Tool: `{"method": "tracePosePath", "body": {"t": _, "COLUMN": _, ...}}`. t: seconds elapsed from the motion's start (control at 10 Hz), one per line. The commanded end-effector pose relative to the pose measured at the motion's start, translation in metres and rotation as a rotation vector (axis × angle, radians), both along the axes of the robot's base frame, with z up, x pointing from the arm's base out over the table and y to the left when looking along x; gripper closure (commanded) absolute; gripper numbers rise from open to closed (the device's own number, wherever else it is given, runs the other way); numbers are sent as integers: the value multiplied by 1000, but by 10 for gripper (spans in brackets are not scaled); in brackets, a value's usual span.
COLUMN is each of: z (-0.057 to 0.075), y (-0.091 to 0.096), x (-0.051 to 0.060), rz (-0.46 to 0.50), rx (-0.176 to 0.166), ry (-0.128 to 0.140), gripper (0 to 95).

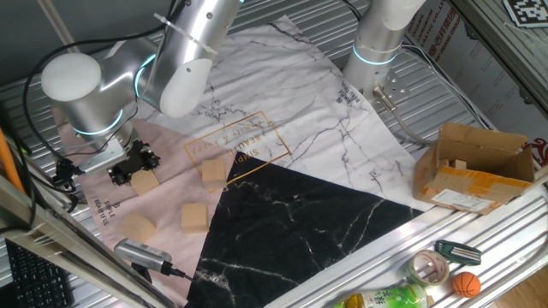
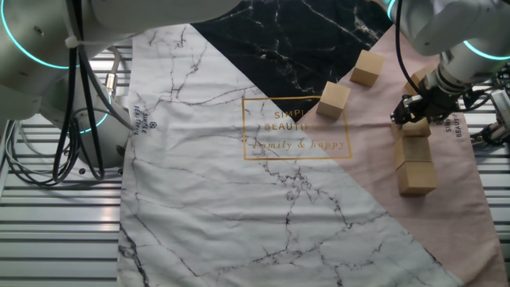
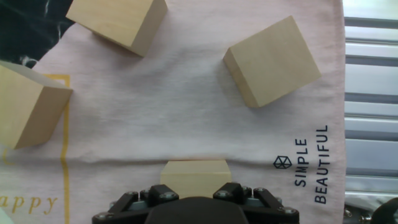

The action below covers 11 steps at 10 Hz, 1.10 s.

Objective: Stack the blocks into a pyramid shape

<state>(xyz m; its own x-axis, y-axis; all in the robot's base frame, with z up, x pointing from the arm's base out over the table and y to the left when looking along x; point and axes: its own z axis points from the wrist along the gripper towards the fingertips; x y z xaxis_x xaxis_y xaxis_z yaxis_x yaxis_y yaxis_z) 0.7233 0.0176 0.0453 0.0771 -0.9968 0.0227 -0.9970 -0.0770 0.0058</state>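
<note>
In one fixed view, your claw (image 1: pixel 134 164) sits down over a block (image 1: pixel 145 182) on the pink cloth (image 1: pixel 163 222); two more lie just right. The other fixed view suggests it is down at a block in a row on the cloth. In the hand view, the block (image 3: pixel 196 177) lies between the fingers; whether they pinch it, I cannot tell.

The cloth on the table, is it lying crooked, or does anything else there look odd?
Yes. The patterned cloth lies askew to the slatted table, creased, one corner lapping the arm's base. The blocks lie scattered at different angles, nothing stacked yet. The cardboard box sits open with bent flaps. Nothing looks spilled.
</note>
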Motion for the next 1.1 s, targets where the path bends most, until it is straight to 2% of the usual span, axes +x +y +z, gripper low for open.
{"method": "tracePosePath", "body": {"t": 0.1, "z": 0, "y": -1, "x": 0, "rz": -4, "rx": -2, "ry": -1, "gripper": 950}}
{"method": "tracePosePath", "body": {"t": 1.1, "z": -4, "y": -3, "x": -4, "rz": -34, "rx": 14, "ry": 4, "gripper": 950}}
